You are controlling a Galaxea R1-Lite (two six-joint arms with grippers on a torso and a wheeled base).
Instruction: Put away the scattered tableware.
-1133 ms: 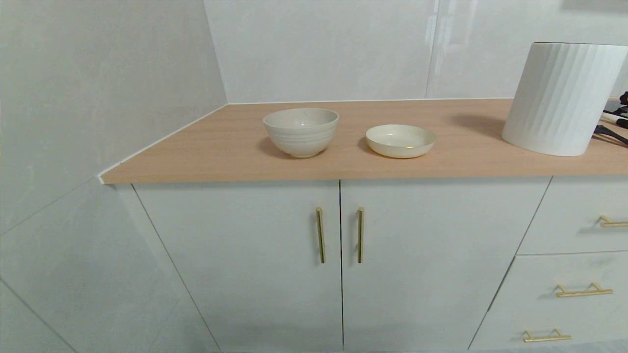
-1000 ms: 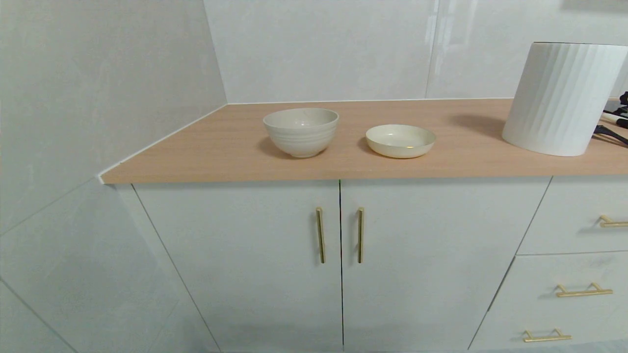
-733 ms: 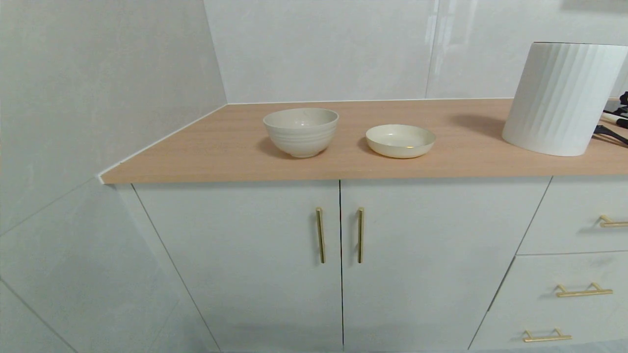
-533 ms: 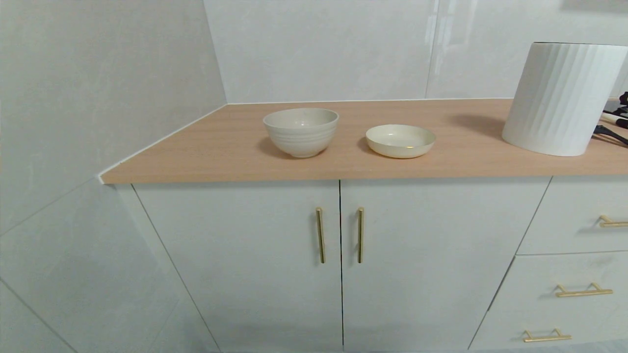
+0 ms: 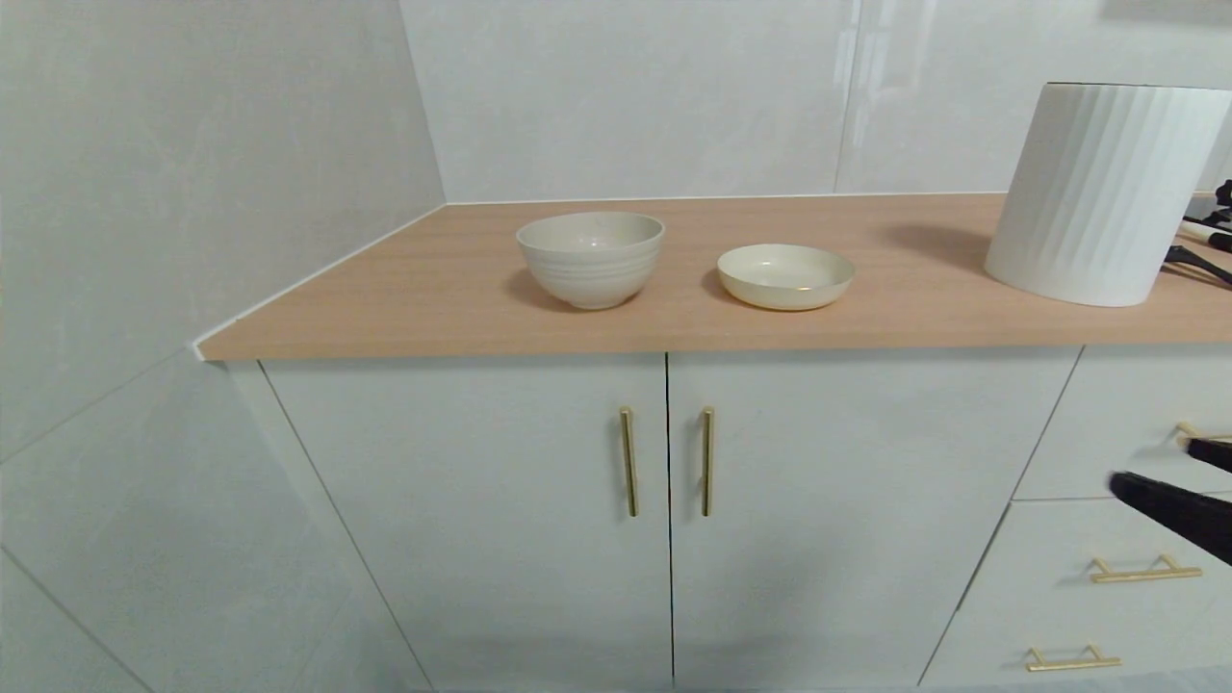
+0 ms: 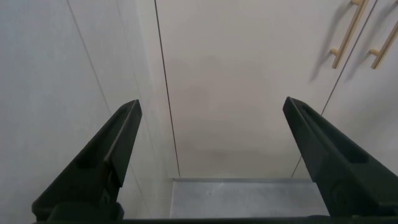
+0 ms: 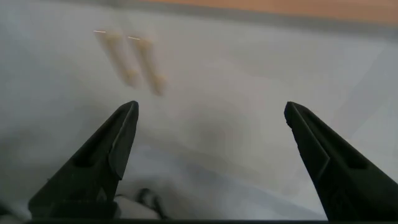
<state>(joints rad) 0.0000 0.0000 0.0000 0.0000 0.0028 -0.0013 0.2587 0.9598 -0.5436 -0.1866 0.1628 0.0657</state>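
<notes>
My left gripper (image 6: pixel 211 102) and right gripper (image 7: pixel 210 107) are spread apart. A cream ribbed bowl (image 5: pixel 590 258), apparently ceramic, stands beside a shallow cream dish (image 5: pixel 785 276) on the wooden countertop (image 5: pixel 433 289).

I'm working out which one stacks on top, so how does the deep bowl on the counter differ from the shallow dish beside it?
The deep bowl is taller with steep sides; the shallow dish is low and wide open. The deep bowl has ridged rings outside; the shallow dish looks smooth. Both are cream, upright and standing apart on the countertop.
</notes>
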